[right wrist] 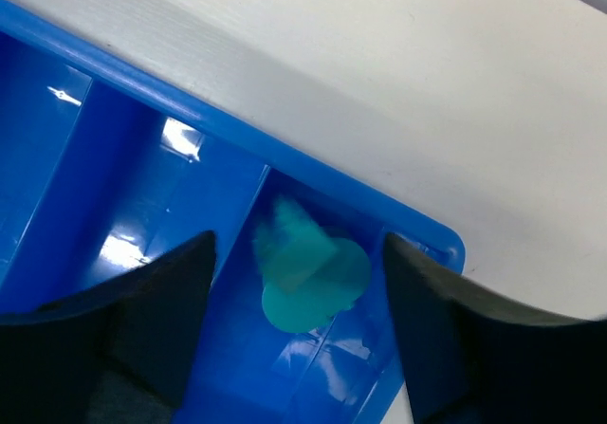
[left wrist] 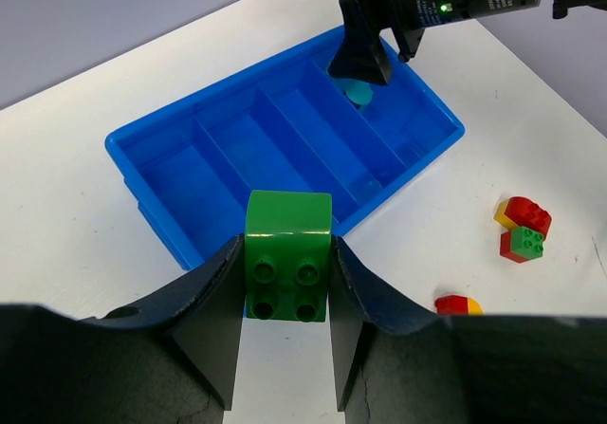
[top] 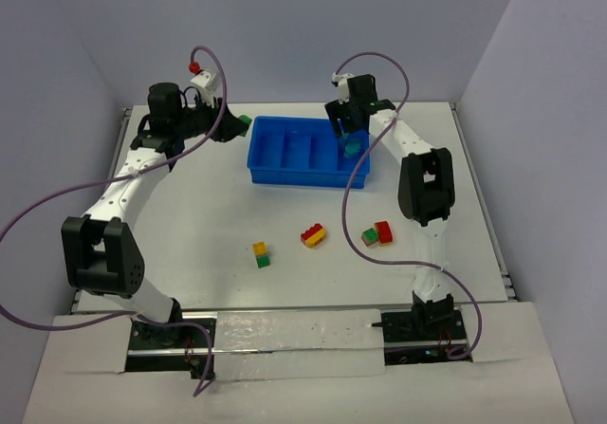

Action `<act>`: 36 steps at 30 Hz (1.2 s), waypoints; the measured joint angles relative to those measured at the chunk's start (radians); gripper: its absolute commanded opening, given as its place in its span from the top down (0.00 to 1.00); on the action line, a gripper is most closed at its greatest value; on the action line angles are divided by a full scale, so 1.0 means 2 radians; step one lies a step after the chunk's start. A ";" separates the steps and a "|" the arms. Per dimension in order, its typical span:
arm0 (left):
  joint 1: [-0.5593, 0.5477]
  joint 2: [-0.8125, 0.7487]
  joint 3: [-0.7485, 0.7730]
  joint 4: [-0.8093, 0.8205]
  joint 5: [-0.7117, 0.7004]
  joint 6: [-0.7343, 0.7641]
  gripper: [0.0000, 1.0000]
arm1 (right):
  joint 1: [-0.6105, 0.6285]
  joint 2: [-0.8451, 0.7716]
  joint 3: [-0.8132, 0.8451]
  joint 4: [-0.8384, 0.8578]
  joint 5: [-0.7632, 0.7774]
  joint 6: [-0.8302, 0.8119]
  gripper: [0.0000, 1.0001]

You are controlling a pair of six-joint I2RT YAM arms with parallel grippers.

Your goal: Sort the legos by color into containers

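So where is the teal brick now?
In the top view the teal brick is in or just over the right-end compartment of the blue tray, under the open right gripper.

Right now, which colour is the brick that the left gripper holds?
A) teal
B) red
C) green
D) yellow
C: in the left wrist view, the green brick sits clamped between the two fingers of the left gripper.

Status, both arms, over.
Left end effector shut on green lego beside tray. Right end effector open; teal lego loose in rightmost compartment. Nothing blocking.
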State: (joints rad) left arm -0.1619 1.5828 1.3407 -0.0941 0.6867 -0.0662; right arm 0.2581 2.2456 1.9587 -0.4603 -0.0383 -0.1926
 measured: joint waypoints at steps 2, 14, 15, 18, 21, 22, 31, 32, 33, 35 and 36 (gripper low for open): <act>0.000 0.004 0.000 0.000 -0.007 0.000 1.00 | 0.000 0.000 0.001 -0.001 -0.002 0.003 0.12; -0.044 0.110 0.042 0.004 -0.162 0.059 1.00 | 0.000 -0.057 0.003 -0.020 -0.045 0.037 0.00; -0.050 0.122 0.049 0.005 -0.176 0.061 0.99 | 0.000 -0.069 0.003 -0.021 -0.047 0.039 0.00; -0.066 0.151 0.066 0.009 -0.216 0.065 0.97 | -0.001 -0.112 0.000 -0.021 -0.055 0.046 0.00; -0.078 0.180 0.095 0.010 -0.244 0.065 0.97 | -0.005 -0.153 -0.010 -0.019 -0.063 0.052 0.00; -0.081 0.191 0.108 0.012 -0.252 0.065 0.97 | -0.008 -0.165 -0.015 -0.017 -0.066 0.054 0.00; -0.103 0.249 0.162 0.033 -0.313 0.066 0.87 | -0.028 -0.192 -0.041 -0.017 -0.076 0.069 0.00; -0.105 0.254 0.165 0.034 -0.317 0.066 0.87 | -0.028 -0.191 -0.041 -0.017 -0.078 0.070 0.00; -0.107 0.259 0.168 0.035 -0.321 0.067 0.87 | -0.028 -0.191 -0.041 -0.017 -0.081 0.071 0.00; -0.109 0.269 0.174 0.037 -0.325 0.067 0.87 | -0.028 -0.190 -0.041 -0.017 -0.083 0.073 0.00; -0.109 0.273 0.176 0.038 -0.327 0.067 0.86 | -0.028 -0.189 -0.041 -0.017 -0.084 0.073 0.00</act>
State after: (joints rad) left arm -0.3803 2.1287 1.6935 -0.0185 0.0325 0.0682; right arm 0.2012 1.8667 1.8763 -0.4944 -0.2063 -0.0465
